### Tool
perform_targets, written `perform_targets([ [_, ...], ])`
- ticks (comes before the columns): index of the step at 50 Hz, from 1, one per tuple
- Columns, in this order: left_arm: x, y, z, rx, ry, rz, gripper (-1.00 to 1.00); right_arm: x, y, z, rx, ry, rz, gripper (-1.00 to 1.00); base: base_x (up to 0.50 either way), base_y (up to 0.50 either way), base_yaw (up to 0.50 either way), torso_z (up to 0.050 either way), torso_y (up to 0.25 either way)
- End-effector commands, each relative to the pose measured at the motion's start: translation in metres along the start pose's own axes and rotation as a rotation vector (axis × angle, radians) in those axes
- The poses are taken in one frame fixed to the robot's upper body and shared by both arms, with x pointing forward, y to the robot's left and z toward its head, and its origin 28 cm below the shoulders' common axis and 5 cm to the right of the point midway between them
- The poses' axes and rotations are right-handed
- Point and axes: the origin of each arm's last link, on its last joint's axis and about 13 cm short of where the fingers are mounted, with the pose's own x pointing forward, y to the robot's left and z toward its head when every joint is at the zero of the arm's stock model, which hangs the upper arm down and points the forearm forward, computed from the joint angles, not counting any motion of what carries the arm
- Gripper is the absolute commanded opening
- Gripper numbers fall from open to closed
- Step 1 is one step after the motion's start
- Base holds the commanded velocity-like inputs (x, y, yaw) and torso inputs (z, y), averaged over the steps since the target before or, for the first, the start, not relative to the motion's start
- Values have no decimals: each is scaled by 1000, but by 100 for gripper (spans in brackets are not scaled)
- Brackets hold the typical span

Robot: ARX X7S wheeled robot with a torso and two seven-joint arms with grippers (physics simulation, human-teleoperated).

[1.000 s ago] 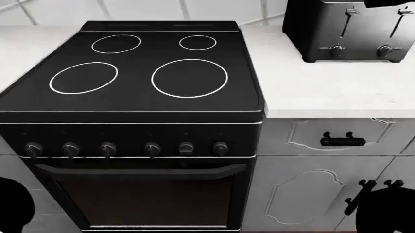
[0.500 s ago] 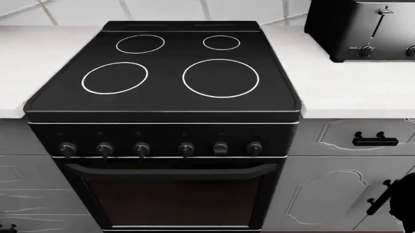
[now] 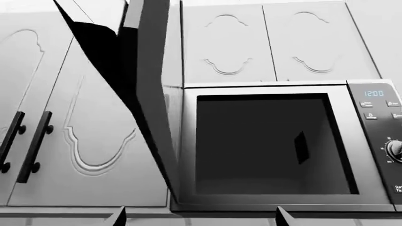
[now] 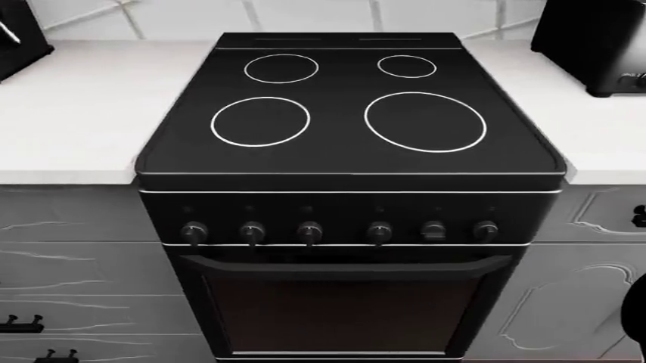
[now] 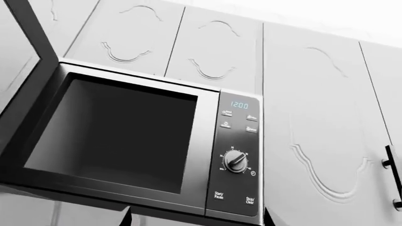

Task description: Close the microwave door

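The microwave (image 3: 188,141) hangs under white wall cabinets, its dark cavity (image 3: 264,146) exposed. Its door (image 3: 150,80) stands swung wide out on the hinge side, seen nearly edge-on. In the right wrist view the same microwave (image 5: 207,141) shows with its control panel (image 5: 237,155), and the door (image 5: 25,33) runs off the frame edge. My left gripper (image 3: 199,218) is open below the microwave, clear of it. My right gripper (image 5: 197,219) is open too, beneath the microwave's lower edge. Neither holds anything. The head view shows no microwave and no gripper.
The head view looks down on a black stove (image 4: 349,113) with a row of knobs (image 4: 308,232) and an oven door. White counters flank it, with a black toaster (image 4: 595,45) at the right. Wall cabinets with black handles (image 3: 35,146) surround the microwave.
The head view has swung to the left: the stove has slid rightward in the frame and the toaster has moved to the right edge.
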Motion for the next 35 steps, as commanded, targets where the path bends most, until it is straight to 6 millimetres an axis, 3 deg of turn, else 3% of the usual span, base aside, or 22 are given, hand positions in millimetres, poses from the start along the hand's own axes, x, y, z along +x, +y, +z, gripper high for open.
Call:
perform_targets([
  [1,0,0,2,-1,-4,-1,100,0,0,2,0,-4,1,100,0,500,0,0,0],
  [35,-1,0,3,-1,-11,-5,100,-1,0,3,-1,-10,1,100,0,500,0,0,0],
])
